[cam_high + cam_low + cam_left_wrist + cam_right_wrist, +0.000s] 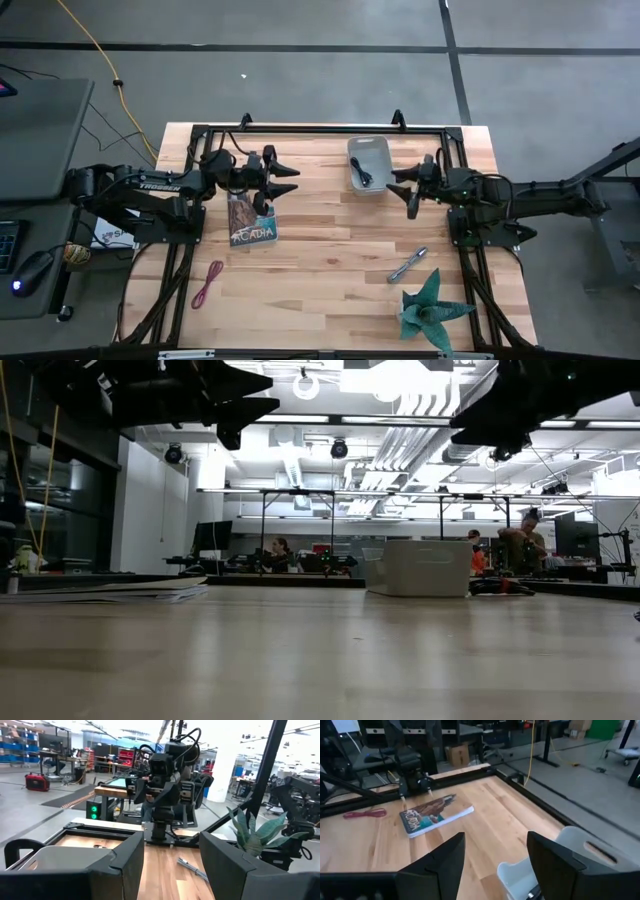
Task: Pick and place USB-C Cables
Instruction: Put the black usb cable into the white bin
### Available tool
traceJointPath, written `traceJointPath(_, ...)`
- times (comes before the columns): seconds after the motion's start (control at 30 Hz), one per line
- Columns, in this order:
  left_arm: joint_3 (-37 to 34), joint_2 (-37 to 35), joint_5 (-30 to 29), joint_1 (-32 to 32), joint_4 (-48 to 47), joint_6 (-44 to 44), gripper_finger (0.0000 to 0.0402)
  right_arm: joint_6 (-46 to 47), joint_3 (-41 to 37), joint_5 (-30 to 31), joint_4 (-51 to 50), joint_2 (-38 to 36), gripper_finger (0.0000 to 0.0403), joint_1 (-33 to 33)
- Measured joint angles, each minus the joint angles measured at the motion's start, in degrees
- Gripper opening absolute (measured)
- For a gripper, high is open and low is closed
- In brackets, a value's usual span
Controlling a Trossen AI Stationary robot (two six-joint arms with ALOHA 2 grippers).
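Jaws open both grippers: left gripper above book; right gripper beside bin.

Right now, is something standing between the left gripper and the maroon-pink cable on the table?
Yes: the book lies on the table between the left gripper and the maroon-pink cable. Approaching from above would clear it.

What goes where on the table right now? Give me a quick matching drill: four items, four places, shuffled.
Items:
1. maroon-pink cable
2. black cable
3. book
4. green plant

Places:
A. inside the grey bin
B. near the left pincer
C. front left of the table
D. front right corner

Pairs: 1-C, 2-A, 3-B, 4-D
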Motion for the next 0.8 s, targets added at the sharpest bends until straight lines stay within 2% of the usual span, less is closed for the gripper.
traceJointPath(0.07,0.0,0.0,-0.1,0.0,0.0,0.0,0.017,-1.5,0.0,1.2,0.4,0.2,0.0204,0.0)
traceJointPath(0.13,0.0,0.0,-0.2,0.0,0.0,0.0,0.017,-0.6,0.0,5.4,0.2,0.9,0.0204,0.0)
traceJointPath(0.23,0.0,0.0,-0.2,0.0,0.0,0.0,0.017,4.6,0.1,19.0,-0.4,3.3,0.0204,-0.3)
traceJointPath(0.27,0.0,0.0,-0.2,0.0,0.0,0.0,0.017,5.9,0.8,21.9,-2.8,4.4,0.0204,-0.9)
traceJointPath(0.33,0.0,0.0,-0.2,0.0,0.1,0.0,0.017,9.5,3.3,23.0,-10.7,7.2,0.0204,-3.2)
traceJointPath(0.47,0.0,0.0,-0.2,0.0,0.3,0.0,0.017,17.5,9.7,18.0,-31.5,14.9,0.0204,-10.6)
traceJointPath(0.57,0.0,0.0,-0.2,0.0,0.3,0.0,0.017,17.1,13.0,10.4,-41.5,21.1,0.0204,-16.3)
traceJointPath(0.63,0.0,0.0,-0.3,0.0,0.3,0.0,0.017,13.3,13.6,6.0,-43.7,25.1,0.0204,-19.3)
traceJointPath(0.8,0.0,0.0,-0.7,0.0,0.4,0.0,0.017,9.3,13.6,-0.6,-41.4,33.3,0.0204,-25.2)
